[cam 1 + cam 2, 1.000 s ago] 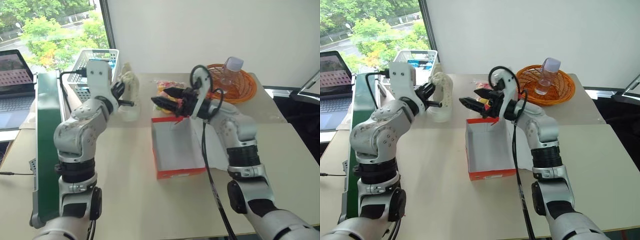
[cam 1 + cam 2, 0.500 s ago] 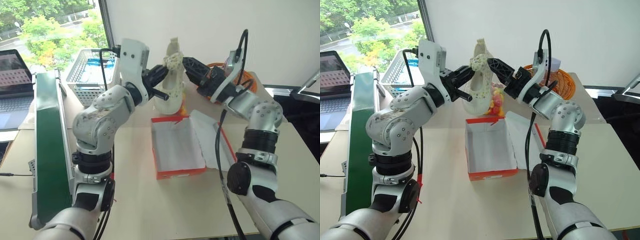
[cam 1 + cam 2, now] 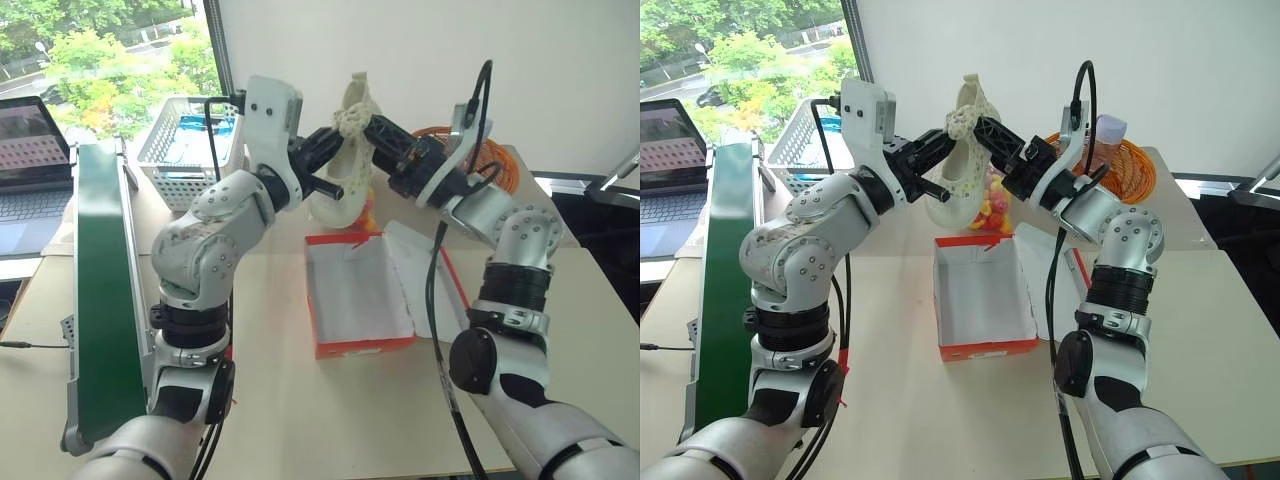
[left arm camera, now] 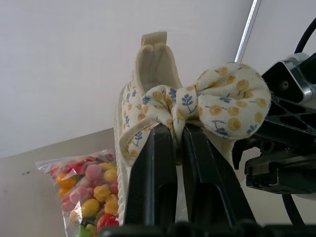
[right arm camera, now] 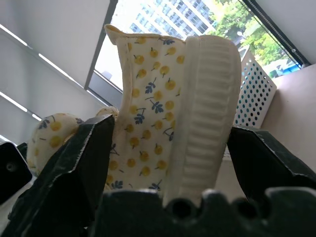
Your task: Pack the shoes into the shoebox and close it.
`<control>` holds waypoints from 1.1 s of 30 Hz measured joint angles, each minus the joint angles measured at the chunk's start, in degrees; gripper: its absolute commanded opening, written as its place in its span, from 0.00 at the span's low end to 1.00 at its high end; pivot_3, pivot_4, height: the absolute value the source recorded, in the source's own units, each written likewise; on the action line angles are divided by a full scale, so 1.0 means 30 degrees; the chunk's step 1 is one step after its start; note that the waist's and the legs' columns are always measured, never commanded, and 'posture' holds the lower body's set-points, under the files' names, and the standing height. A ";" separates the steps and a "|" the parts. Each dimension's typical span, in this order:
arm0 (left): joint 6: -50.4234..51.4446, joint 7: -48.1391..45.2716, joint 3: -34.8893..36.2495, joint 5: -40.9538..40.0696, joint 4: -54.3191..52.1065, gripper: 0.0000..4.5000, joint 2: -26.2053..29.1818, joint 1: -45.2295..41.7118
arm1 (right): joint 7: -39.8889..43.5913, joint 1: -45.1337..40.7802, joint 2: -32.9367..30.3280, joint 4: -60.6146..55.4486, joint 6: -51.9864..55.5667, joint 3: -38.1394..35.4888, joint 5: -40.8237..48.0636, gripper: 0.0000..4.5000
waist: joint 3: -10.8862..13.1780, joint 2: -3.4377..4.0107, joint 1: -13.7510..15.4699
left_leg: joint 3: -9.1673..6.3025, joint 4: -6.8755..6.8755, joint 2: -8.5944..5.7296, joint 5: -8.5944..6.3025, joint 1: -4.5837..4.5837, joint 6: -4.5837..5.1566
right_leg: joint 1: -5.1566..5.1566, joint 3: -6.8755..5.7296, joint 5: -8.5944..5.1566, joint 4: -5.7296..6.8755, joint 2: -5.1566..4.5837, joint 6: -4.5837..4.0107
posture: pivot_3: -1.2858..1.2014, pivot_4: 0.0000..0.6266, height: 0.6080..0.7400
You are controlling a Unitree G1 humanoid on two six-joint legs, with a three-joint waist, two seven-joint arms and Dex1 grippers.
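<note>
One cream fabric shoe [image 3: 965, 150] upright, left hand [image 3: 940, 150] clenched on its bow, right hand [image 3: 985, 135] straddling it.

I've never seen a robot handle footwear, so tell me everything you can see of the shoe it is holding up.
The shoe is small and cream-white, of fabric printed with yellow dots and blue sprigs, with a matching bow, a heel tab and a pale ribbed sole. It is held in the air, standing on end, above the far end of the open red box. The left gripper is shut on the bow. The right gripper's fingers stand on either side of the sole and upper.
</note>
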 measured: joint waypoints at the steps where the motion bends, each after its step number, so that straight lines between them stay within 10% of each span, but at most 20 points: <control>1: -0.0108 0.0002 0.0000 0.0003 0.0003 0.00 0.0001 0.0000 | -0.0098 0.0001 0.0035 0.0000 0.0000 0.0006 0.0089 0.55 | 0.0000 0.0000 -0.0002 | 0.0000 0.0000 0.0000 0.0000 0.0000 0.0000 | 0.0000 -0.0001 0.0000 -0.0001 0.0000 0.0000 | 0.52 0.24 1.00; 6: -0.0274 0.0007 -0.0010 -0.0003 0.0288 0.00 0.0030 0.0001 | -0.0495 0.0001 0.0122 -0.0001 -0.0004 0.0025 0.0216 0.20 | 0.0000 0.0000 -0.0002 | 0.0000 0.0001 0.0000 0.0001 0.0000 0.0001 | 0.0000 -0.0001 0.0000 0.0001 0.0000 0.0000 | 0.52 0.24 1.00; 12: 0.0361 0.0154 0.0310 -0.0532 0.0313 0.00 0.0048 0.0002 | -0.0564 0.0012 -0.0057 -0.0001 -0.0005 0.0209 0.0202 0.13 | 0.0000 0.0000 -0.0005 | -0.0001 0.0001 0.0000 0.0001 -0.0001 0.0001 | 0.0000 -0.0002 0.0000 -0.0001 -0.0001 0.0000 | 0.52 0.24 1.00; 20: 0.2266 -0.0639 0.1119 -0.2044 -0.1180 0.74 0.1931 0.0691 | -0.0431 0.0008 -0.1413 0.0051 -0.0271 0.0623 0.0119 0.11 | 0.0001 0.0002 -0.0024 | -0.0003 0.0004 0.0001 0.0002 0.0000 0.0002 | 0.0002 -0.0003 0.0000 0.0003 0.0000 0.0001 | 0.52 0.24 1.00; 33: 0.3479 -0.3753 0.1266 -0.3230 -0.2672 0.75 0.8238 0.2433 | -0.0745 0.0125 -0.4690 -0.1920 0.3891 0.2744 0.0348 0.10 | 0.0007 0.0010 -0.0013 | -0.0001 -0.0001 0.0005 0.0002 0.0001 0.0001 | -0.0008 -0.0001 -0.0003 0.0009 -0.0001 -0.0001 | 0.52 0.24 1.00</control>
